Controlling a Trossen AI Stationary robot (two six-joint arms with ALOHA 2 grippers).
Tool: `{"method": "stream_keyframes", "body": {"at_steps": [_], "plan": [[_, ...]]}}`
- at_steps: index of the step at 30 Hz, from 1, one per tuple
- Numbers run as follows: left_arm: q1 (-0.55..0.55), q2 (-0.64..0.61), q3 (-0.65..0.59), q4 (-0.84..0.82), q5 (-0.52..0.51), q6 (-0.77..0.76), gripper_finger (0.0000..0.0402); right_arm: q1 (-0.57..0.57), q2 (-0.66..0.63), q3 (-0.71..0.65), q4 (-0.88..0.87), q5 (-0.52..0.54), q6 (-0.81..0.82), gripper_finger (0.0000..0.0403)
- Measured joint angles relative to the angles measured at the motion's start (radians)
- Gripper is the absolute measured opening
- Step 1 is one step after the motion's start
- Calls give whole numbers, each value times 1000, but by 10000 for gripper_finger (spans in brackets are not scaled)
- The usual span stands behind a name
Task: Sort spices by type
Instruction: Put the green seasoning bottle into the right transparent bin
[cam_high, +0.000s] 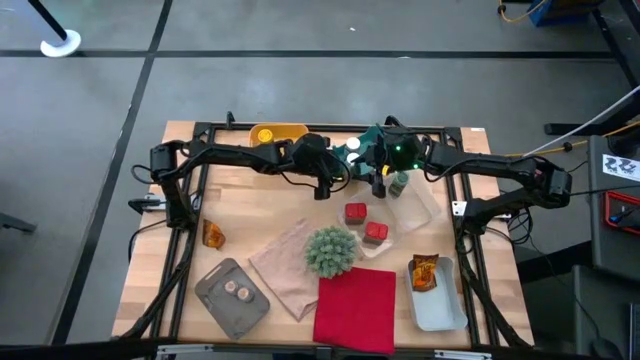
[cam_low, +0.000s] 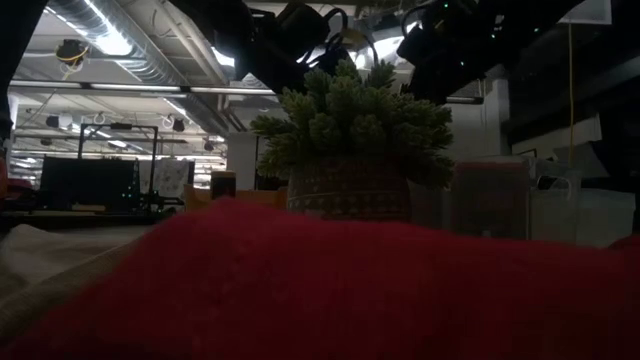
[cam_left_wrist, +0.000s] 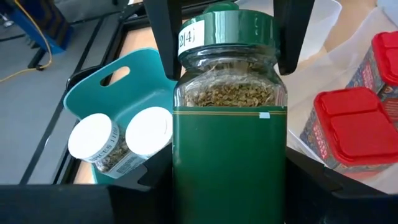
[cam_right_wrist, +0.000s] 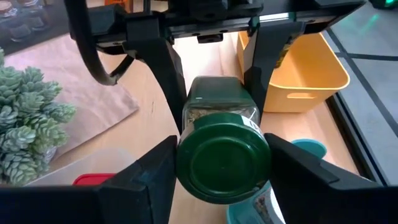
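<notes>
Lab: framed wooden bench, cables.

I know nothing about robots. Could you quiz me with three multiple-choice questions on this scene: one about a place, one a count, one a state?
1. Where are the white-capped jars? A teal bin; B yellow bin; C red cloth.
2. How many red tins show? A one; B two; C five.
3. The green jar is: A lying down; B gripped from both sides; C in the yellow bin.

1 A: they stand inside it.
2 B: two sit side by side.
3 B: the left end effector and the right end effector both clamp it.
</notes>
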Motion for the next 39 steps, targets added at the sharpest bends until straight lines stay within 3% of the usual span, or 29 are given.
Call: {"method": "stream_keyframes", "body": {"at_steps": [4, 13, 24, 29, 39], "plan": [[-5, 0, -1, 6, -7, -8, 202, 0, 0, 1, -3, -3, 5, 212], [-27, 0, -1, 25, -42, 1, 270, 1, 0, 2, -6, -13, 17, 212], [-31, -61, -1, -59, -36, 25, 276, 1, 0, 7, -34, 8, 10, 212], [-30, -117, -1, -185, -35, 24, 276, 1, 0, 99, -195, 63, 2, 212], [-29, -183, -1, -354, -32, 17, 276, 0, 0, 349, -656, 71, 31, 212]]}}
